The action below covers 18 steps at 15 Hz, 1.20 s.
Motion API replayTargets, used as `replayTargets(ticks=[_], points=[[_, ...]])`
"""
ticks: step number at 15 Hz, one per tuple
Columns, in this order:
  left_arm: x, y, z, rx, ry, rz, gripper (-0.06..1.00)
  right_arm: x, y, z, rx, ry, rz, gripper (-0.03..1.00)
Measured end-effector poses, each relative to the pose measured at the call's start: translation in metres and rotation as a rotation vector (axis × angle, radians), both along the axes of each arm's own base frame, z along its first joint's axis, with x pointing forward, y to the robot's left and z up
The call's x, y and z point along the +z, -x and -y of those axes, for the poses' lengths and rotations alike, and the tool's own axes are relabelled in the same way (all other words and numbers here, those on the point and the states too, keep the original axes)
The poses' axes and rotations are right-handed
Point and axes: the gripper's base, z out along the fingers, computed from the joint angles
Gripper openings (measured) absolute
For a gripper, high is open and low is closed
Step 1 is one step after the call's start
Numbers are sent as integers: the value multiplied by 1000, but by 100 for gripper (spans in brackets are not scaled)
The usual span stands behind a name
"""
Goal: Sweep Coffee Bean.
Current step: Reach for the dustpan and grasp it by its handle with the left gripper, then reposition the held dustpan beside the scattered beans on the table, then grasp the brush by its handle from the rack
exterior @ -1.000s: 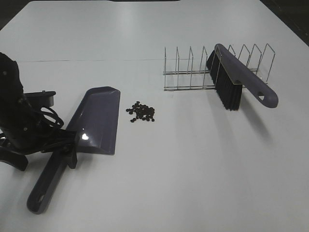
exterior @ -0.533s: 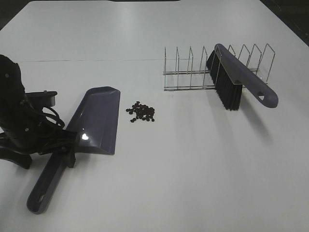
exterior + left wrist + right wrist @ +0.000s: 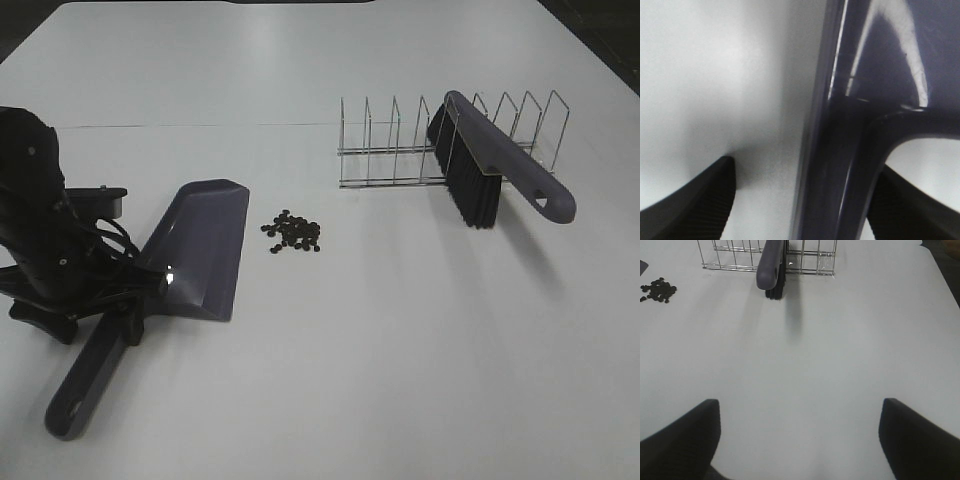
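Note:
The coffee beans [image 3: 292,231] lie in a small dark pile on the white table, just right of the purple-grey dustpan [image 3: 200,250]; they also show in the right wrist view [image 3: 659,290]. My left gripper [image 3: 125,315] straddles the dustpan's handle [image 3: 840,175]. One finger [image 3: 700,200] stands apart from the handle with bare table between, and the other finger [image 3: 905,205] is right against it. The brush [image 3: 490,165] leans in a wire rack [image 3: 400,150]. My right gripper [image 3: 800,440] is open and empty over bare table, outside the exterior view.
The wire rack stands at the back right with the brush's handle [image 3: 771,262] sticking out toward the front. The table's right edge [image 3: 940,270] is close to the rack.
My left arm has shifted slightly and the dustpan has turned a little with it, its handle end moving left. The beans and brush have not moved.

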Motion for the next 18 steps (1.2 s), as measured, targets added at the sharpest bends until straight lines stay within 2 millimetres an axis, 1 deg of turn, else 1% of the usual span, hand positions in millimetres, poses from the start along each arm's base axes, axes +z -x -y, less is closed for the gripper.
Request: replayTargets(ticks=[2,3,4,5,9,11,12,14,15,17,18], points=[[-1,-2,0,-14,-10,-8,56,0,0,0,0,0,0,76],[0,-3,0,-33,-16,-4,48,0,0,0,0,0,0,76],[0,-3,-1,-50,-17,-3,36,0,0,0,0,0,0,76],[-1,-3,0,-47,-15,-2,33,0,0,0,0,0,0,76],[2,-3,-1,-53,-16,5,33,0,0,0,0,0,0,76],[9,-2,-1,-78,-8,31,33,2,0,0,-17,-26,10,76],[14,-1,-2,-102,-7,42,33,6,1,0,-32,-52,20,76],[28,-2,-4,-165,-26,96,33,15,-5,0,-46,-72,-11,76],[32,-2,-6,-191,-42,106,33,19,-7,0,-47,-73,-20,76],[32,-1,-8,-216,-68,88,33,36,-21,0,-55,-79,-73,76],[32,0,-10,-228,-81,81,33,57,-40,0,-59,-81,-123,76]])
